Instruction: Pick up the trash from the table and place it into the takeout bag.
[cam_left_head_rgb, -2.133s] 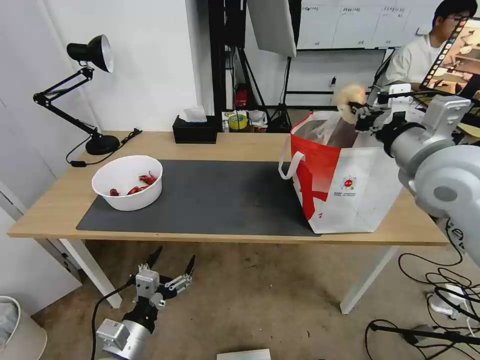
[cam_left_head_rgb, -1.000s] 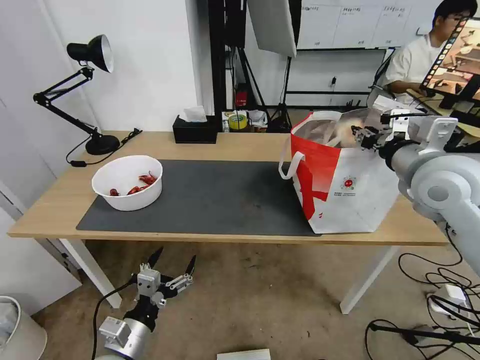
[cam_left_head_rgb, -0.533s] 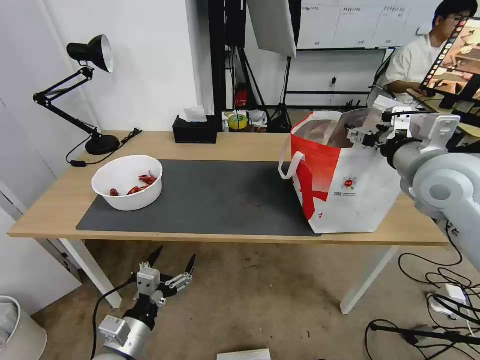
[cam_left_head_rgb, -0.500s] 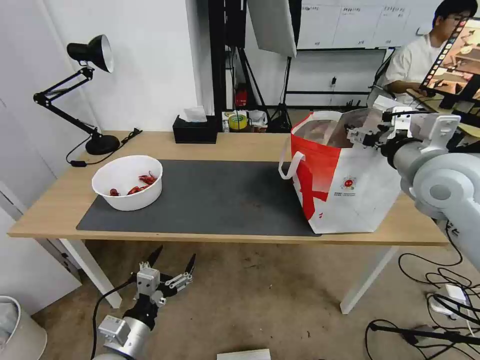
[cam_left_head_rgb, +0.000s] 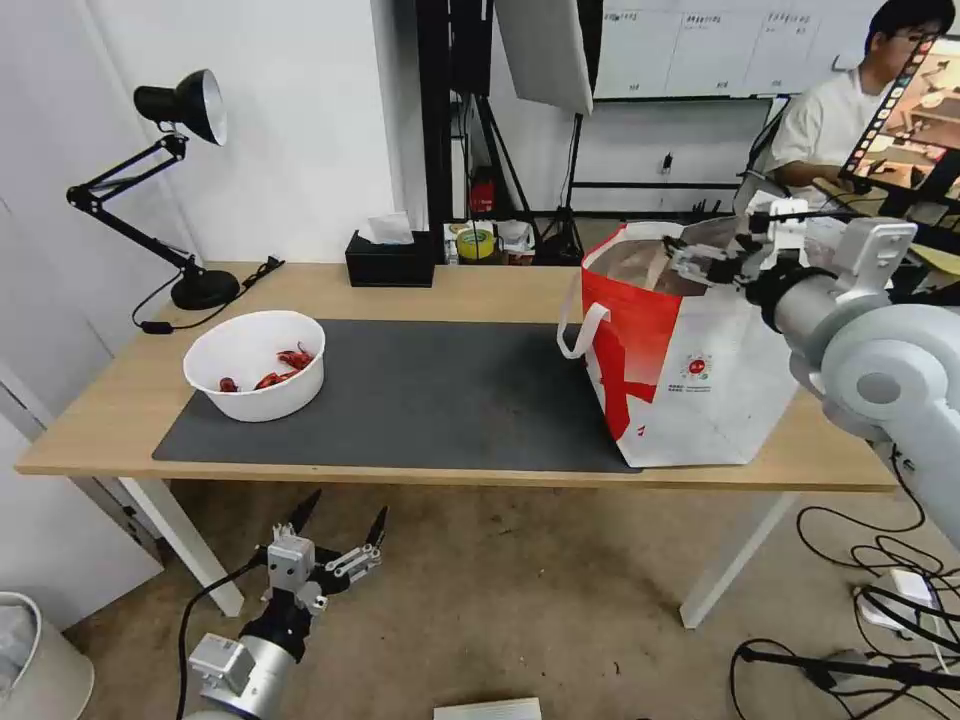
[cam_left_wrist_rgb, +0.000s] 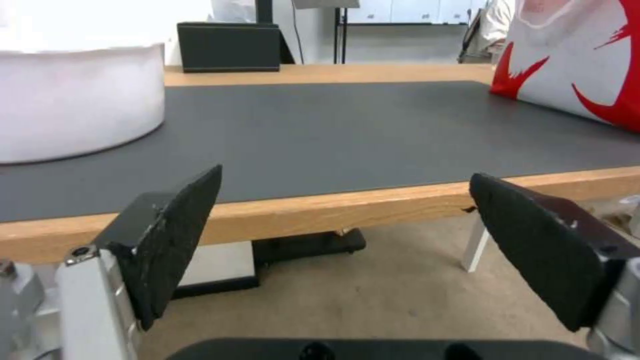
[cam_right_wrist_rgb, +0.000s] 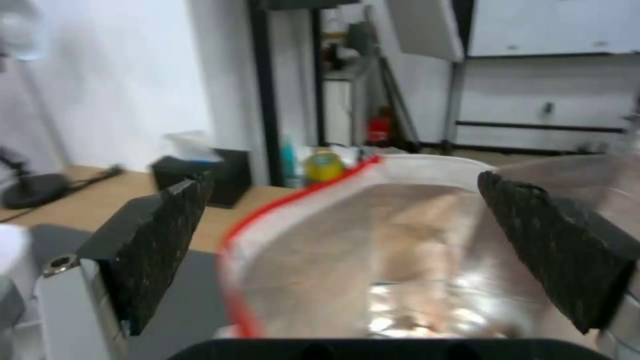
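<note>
The trash I see is a white round bowl (cam_left_head_rgb: 255, 365) with red crayfish shells, standing at the left end of the dark mat on the table (cam_left_head_rgb: 480, 290). The white-and-red takeout bag (cam_left_head_rgb: 690, 370) stands upright at the right end, its foil-lined mouth (cam_right_wrist_rgb: 400, 260) open. My right gripper (cam_left_head_rgb: 692, 262) hovers over the bag's mouth, open, with nothing between its fingers (cam_right_wrist_rgb: 160, 240). My left gripper (cam_left_head_rgb: 342, 512) is held level in front of the table, slightly above the height of its top, open and empty. From there the bowl (cam_left_wrist_rgb: 73, 100) and the bag (cam_left_wrist_rgb: 580, 55) show across the mat.
A black tissue box (cam_left_head_rgb: 390, 262) sits at the table's back edge. A black desk lamp (cam_left_head_rgb: 185, 180) stands on the back left corner with its cord on the wood. Cables lie on the floor at right. The mat (cam_left_head_rgb: 440, 390) between bowl and bag is bare.
The right gripper held an orange-tinted wad above the bag, lowered to the bag's mouth and opened; the wad is gone from it. The gripper has since shifted slightly left. The left arm barely moved.
</note>
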